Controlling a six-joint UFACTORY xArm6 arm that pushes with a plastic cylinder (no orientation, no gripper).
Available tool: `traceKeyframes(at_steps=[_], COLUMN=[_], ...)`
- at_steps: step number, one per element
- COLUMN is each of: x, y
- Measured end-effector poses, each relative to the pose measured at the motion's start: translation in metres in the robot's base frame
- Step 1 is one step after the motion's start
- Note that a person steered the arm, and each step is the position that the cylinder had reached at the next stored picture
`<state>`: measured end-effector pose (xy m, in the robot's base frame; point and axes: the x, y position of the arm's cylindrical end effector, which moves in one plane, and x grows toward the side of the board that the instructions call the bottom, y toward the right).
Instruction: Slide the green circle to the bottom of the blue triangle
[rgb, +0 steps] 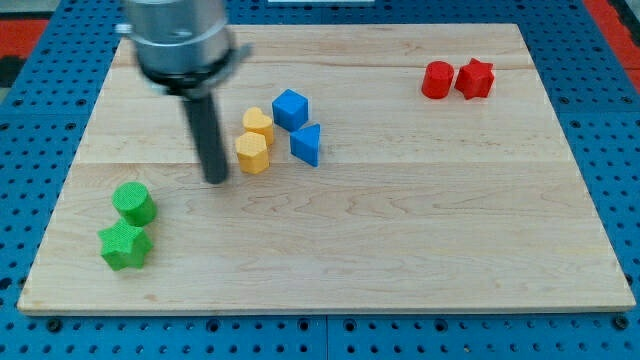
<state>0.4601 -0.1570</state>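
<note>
Green circle (133, 203): smooth cylinder, board's lower left, touching green star (125, 246).
Blue triangle (307, 144): wedge, mid-board, beside yellow hexagon (252, 153).
Tip (216, 180): bare rod, nothing grasped, between circle and hexagon.

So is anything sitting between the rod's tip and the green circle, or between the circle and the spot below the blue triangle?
Nothing visible. My tip stands up-right of the green circle with bare board between them. The green star lies below the circle, off both lines. The path rightward to the space beneath the blue triangle looks open too.
</note>
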Motion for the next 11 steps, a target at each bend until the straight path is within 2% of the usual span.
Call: traceKeyframes(at_steps=[1,2,3,5,7,8,9,11], x=[-0.014,0.0,0.028,0.037,0.053,0.077,0.092,0.092], y=[-0.087,-0.111,-0.098,0.011,-0.016,0.017,0.064,0.184])
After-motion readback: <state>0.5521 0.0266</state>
